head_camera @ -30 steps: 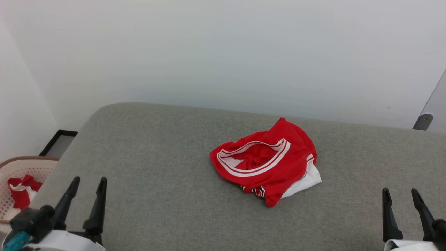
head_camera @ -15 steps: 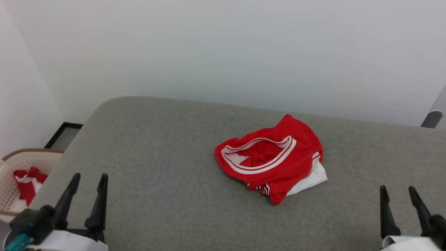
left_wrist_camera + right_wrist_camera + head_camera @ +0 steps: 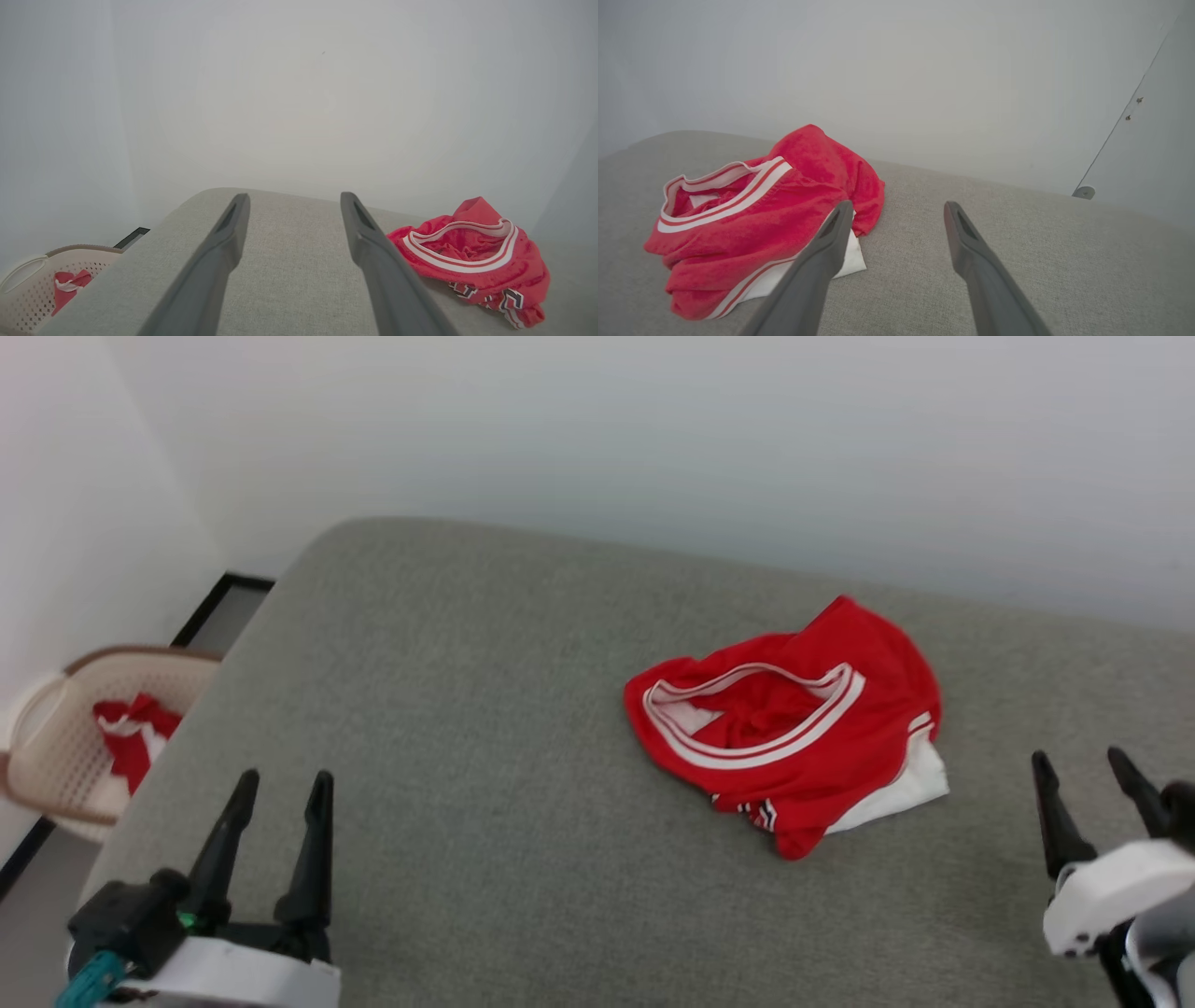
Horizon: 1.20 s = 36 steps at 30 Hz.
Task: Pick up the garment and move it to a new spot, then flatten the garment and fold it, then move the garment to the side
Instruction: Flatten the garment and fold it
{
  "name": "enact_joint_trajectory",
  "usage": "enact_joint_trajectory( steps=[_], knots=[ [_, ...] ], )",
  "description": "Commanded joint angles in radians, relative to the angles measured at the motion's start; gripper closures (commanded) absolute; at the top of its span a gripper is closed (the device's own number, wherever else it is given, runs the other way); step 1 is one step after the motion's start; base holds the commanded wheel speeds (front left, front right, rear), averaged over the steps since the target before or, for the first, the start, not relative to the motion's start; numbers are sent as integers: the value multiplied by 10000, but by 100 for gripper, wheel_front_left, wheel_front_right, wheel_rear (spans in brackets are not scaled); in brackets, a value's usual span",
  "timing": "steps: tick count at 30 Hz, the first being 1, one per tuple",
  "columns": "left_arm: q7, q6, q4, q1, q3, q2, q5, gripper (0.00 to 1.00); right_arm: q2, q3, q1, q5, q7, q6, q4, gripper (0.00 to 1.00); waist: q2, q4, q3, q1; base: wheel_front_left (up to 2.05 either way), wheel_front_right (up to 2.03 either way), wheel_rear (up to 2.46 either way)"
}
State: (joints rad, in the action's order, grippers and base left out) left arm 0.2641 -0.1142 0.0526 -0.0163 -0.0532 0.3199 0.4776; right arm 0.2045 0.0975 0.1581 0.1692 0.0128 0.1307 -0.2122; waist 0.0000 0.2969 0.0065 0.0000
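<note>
My jaws, left and right, stand wide and empty over the near part of the grey cushion. The garment lies bunched between them, nearer my right. I reckon pinching several layers would lift a clump. Bare room spreads leftward; past that edge sits a basket.

The shirt is soft, thin cloth with a faint sheen, crumpled into loose folds. The cushion is covered in coarse woven fabric, grey and matt. The wall is smooth and matt. The basket is pale perforated plastic. The left gripper and right gripper have dark, matt fingers, plastic by the look. The white casing at the right wrist is smooth and slightly glossy.
</note>
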Motion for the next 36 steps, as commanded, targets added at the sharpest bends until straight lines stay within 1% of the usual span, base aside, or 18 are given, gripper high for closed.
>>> enact_joint_trajectory(
  steps=[1,6,7,13,17,24,25,26,30,36],
  knots=[
    [1,-48,10,-226,65,-157,-97,0,168,-81,323,104,233,1,-78,0,0,572,792,0,0,0,0],
    [1,-109,-11,-645,180,-755,-404,0,830,-733,1039,589,1305,1,-536,0,0,992,1408,0,0,0,0],
    [1,-109,-11,-645,180,-755,-404,0,830,-733,1039,589,1305,1,-536,0,0,992,1408,0,0,0,0],
    [1,-166,36,-976,306,-1308,-667,0,1523,-1625,1679,1348,2704,1,-935,0,0,1293,1888,0,0,0,0],
    [1,-165,-27,-1113,216,-1484,-672,0,1788,-1961,1968,1659,3571,1,-1257,0,0,1389,2107,0,0,0,0],
    [1,-168,-65,-1292,120,-1682,-546,0,2161,-2629,2430,1748,4718,-1,-1731,0,0,1462,2395,0,0,0,0],
    [1,-165,-51,-1323,126,-1697,-530,0,2201,-2834,2487,1808,4819,1,-1763,58,0,1457,2418,0,0,0,0],
    [1,-165,-36,-1347,138,-1710,-512,0,2261,-3018,2552,1867,4846,2,-1775,100,0,1445,2433,0,0,0,0],
    [1,-163,14,-1336,222,-1723,-474,0,2522,-3303,2807,2244,4985,-7,-1838,100,0,1336,2322,0,0,0,0],
    [1,-163,84,-1156,419,-1547,-407,0,2759,-3319,3094,2607,5050,-6,-1307,100,0,1000,1886,0,0,0,0]
  ],
)
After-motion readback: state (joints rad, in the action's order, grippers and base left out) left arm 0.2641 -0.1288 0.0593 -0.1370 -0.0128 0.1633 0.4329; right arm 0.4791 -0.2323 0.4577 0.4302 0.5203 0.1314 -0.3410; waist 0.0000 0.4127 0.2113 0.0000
